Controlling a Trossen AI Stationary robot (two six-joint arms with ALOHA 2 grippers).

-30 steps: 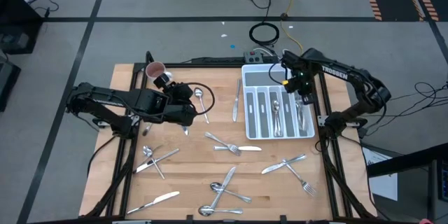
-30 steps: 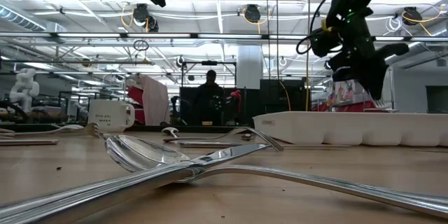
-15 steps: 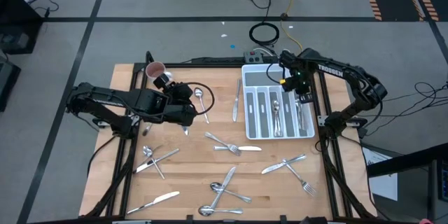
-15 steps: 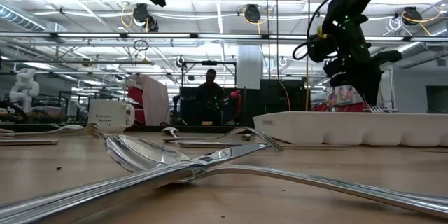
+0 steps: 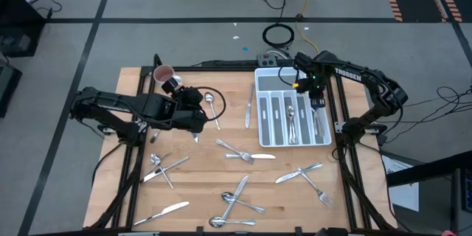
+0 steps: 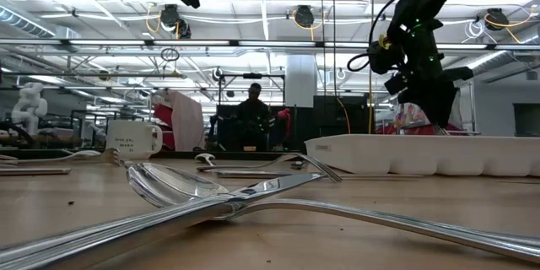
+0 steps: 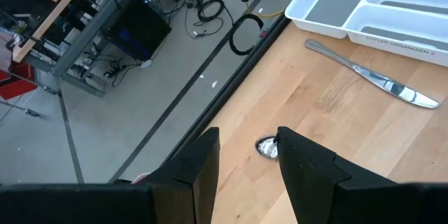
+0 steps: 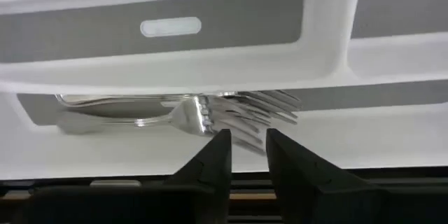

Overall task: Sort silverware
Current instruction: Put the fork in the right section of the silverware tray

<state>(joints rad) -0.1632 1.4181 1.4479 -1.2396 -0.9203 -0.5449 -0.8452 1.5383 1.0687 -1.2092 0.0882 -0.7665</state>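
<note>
The white cutlery tray [image 5: 291, 110] sits at the table's far right and holds several pieces of silverware. My right gripper [image 5: 316, 103] [image 8: 246, 147] hangs over the tray's rightmost slot, fingers pointing down, opening to let go of a fork [image 8: 210, 119] that lies over the forks [image 8: 105, 101] in that slot. More silverware lies scattered on the wood: forks [image 5: 237, 150], a spoon [image 5: 211, 102], a knife [image 5: 248, 107]. My left gripper [image 5: 199, 122] [image 7: 248, 154] waits open above the table left of centre, touching nothing. My right gripper has the fork's tine end [image 8: 246, 136] between its two fingertips, coming from above and pointing down. The fork lies across the fingers. Its head is raised toward the slot wall, and its handle [image 8: 133, 120] slants down onto the forks in the slot.
A white-and-pink mug [image 5: 164, 74] stands at the far left corner. Crossed forks, spoons and knives [image 5: 240, 195] cover the near half of the table, with a knife [image 5: 166, 211] near the front edge. A person [image 6: 253, 118] stands in the room behind.
My right gripper has come down toward the tray and shifted slightly toward the table's left, tipping more upright. The fork's tines now show just above the tray rim in the low view.
</note>
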